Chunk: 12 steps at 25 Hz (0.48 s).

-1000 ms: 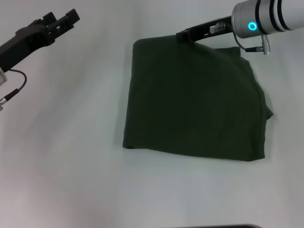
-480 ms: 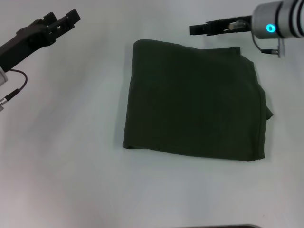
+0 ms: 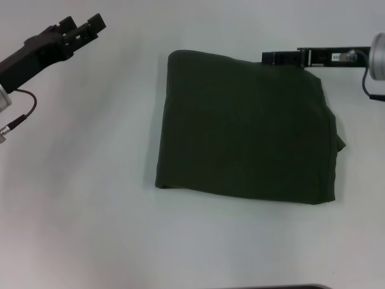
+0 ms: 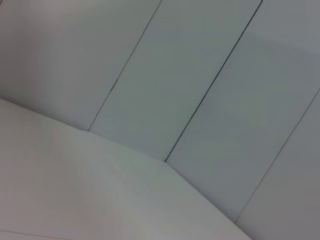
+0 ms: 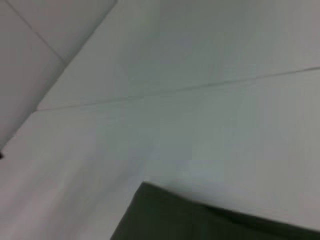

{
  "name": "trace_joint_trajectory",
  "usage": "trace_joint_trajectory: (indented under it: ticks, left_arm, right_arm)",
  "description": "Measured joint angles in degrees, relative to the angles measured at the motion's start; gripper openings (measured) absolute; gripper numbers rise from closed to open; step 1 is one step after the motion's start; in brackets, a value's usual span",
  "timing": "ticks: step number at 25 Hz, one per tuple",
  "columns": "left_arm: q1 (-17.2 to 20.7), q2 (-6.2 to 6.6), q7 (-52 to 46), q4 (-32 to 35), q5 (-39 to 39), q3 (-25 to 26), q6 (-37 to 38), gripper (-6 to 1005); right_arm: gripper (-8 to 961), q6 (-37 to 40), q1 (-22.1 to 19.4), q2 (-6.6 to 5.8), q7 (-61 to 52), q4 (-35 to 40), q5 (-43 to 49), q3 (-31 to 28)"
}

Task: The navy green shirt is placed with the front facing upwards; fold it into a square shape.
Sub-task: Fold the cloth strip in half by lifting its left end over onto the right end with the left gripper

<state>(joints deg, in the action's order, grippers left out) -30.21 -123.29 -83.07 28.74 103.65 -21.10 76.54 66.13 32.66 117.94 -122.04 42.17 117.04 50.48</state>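
**Shirt folded on table, both grippers off it**

The left gripper (image 3: 81,30) hung over the far left of the white table (image 3: 78,205), well away from the cloth; it was open. The shirt (image 3: 246,129) lay mid-table, folded into a rough square, lettering hidden. The right gripper (image 3: 274,58) sat at the shirt's far right edge, its opening not discernible. The right wrist view caught a shirt corner (image 5: 200,220).
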Motion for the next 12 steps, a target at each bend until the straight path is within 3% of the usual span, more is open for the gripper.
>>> trace_joint_trajectory:
  ticks: [7, 12]
  left_arm:
    - [2.1, 0.62, 0.4, 0.2, 0.2, -2.1, 6.4, 942]
    - [3.7, 0.78, 0.7, 0.3, 0.2, -3.5, 10.5, 937]
  right_arm:
    - [782, 10.4, -3.1, 0.16, 4.7, 0.2, 0.0, -9.2]
    - [780, 15.7, -6.3, -0.93, 5.5, 0.3, -0.1, -13.3]
